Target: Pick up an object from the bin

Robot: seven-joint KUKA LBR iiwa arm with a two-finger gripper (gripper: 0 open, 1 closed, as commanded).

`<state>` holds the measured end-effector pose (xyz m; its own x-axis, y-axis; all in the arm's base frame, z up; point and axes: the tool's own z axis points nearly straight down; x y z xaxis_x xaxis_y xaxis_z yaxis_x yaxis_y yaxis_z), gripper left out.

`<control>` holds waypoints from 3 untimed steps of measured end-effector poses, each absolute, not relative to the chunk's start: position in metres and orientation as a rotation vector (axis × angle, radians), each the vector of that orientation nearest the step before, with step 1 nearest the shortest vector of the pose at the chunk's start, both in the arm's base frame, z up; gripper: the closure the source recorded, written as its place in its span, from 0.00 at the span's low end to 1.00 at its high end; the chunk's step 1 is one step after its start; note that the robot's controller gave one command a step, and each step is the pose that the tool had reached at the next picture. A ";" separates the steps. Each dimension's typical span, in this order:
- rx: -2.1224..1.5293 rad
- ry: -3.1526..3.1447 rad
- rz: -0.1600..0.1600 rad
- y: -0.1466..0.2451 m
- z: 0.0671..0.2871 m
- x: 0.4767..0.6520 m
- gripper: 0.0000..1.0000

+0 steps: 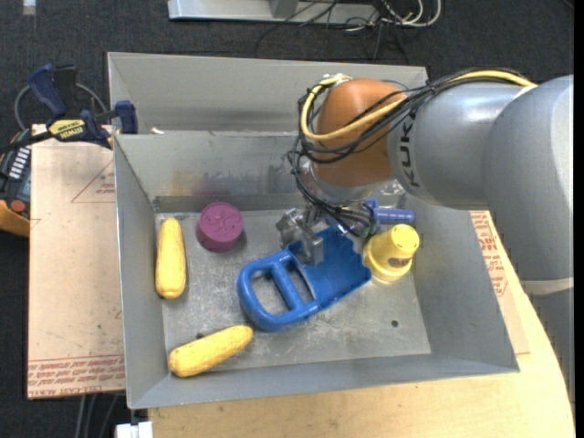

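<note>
Centrally in the grey bin (135, 245), the gripper (306, 235) sits low over the upper edge of a blue handled scoop (339, 276), likely placed to grasp it; how wide it is set cannot be made out.

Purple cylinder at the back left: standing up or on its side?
Upright. The purple cylinder rests on a flat end, its round face pointing up, with the curved side showing beneath it.

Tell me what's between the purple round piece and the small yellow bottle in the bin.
In the camera view, the gripper hangs between the purple round piece and the yellow bottle, over the far end of a blue handled scoop.
</note>
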<state>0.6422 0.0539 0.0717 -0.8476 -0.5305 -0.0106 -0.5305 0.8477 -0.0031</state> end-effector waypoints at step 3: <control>-1.228 2.874 0.000 0.098 0.152 0.628 1.00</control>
<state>0.6278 0.0981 0.1516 -0.6910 -0.7227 -0.0149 -0.7227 0.6912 -0.0063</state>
